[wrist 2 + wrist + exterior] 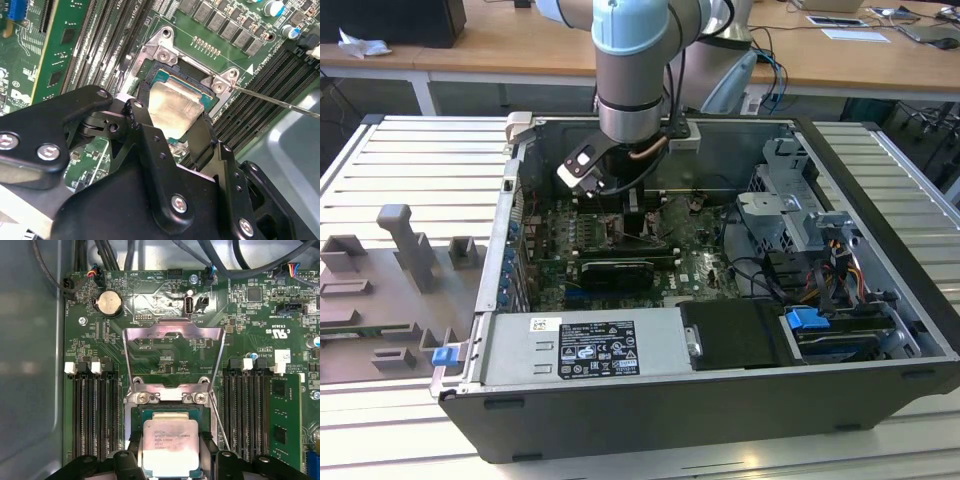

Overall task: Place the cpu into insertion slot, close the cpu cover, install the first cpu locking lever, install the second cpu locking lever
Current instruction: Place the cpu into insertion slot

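In both wrist views the cpu [172, 107] [170, 445], a pale silver square chip, sits between my two black fingers [141, 107] [207, 452], right over the insertion slot [161, 46] [167, 398] on the green board. My gripper [172, 120] [171, 452] [638, 215] is shut on its edges. Whether the chip is fully seated I cannot tell. The cpu cover [172, 330], a silver frame with a square cut-out, stands swung open behind the slot. A thin locking lever [275, 102] [220, 426] sticks out beside the slot, unlatched.
Black memory slots [95, 410] [247, 405] flank the socket. In the exterior view the arm reaches into an open computer case [880, 180], with a black graphics card [615, 270], a power supply [585, 345], a drive cage [790, 210] and cables. Grey fixtures [400, 250] lie at the exterior view's left.
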You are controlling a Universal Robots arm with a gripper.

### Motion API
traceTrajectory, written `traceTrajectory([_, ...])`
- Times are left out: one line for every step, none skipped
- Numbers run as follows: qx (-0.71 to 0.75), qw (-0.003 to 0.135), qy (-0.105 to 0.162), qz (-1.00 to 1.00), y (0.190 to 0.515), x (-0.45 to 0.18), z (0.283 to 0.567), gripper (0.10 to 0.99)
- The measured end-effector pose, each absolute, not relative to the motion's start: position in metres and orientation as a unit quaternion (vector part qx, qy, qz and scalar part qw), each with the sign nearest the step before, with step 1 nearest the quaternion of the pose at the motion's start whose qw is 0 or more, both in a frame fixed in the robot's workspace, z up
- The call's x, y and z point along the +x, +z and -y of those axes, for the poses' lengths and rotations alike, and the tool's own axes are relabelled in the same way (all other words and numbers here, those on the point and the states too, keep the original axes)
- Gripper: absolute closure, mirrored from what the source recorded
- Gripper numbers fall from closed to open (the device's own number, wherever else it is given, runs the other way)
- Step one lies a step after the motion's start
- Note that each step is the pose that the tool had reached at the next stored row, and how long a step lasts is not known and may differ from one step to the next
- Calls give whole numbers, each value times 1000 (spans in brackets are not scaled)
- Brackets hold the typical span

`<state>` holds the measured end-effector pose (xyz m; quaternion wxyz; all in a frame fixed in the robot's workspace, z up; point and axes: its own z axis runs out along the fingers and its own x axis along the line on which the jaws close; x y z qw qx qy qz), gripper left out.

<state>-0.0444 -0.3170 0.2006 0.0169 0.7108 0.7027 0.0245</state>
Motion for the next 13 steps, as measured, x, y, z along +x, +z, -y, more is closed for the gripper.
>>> traceTrajectory([711, 17, 24, -703, 200, -44, 317, 545])
traceTrajectory([711, 17, 24, -703, 200, -44, 317, 545])
traceTrajectory([711, 17, 24, -703, 200, -45, 317, 545])
traceTrajectory([711, 17, 24, -703, 200, -44, 317, 545])
traceTrajectory([711, 17, 24, -703, 199, -44, 317, 545])
traceTrajectory([711, 17, 24, -703, 199, -44, 317, 545])
traceTrajectory([711, 17, 24, -703, 199, -44, 317, 545])
traceTrajectory([711, 17, 24, -703, 199, -44, 317, 545])
traceTrajectory([711, 17, 24, -703, 199, -44, 317, 545])
traceTrajectory([711, 17, 24, -703, 199, -44, 317, 545])
traceTrajectory([711, 17, 25, -703, 199, -44, 317, 545])
traceTrajectory([711, 17, 25, -703, 199, -44, 317, 533])
traceTrajectory([711, 17, 25, -703, 199, -44, 317, 533])
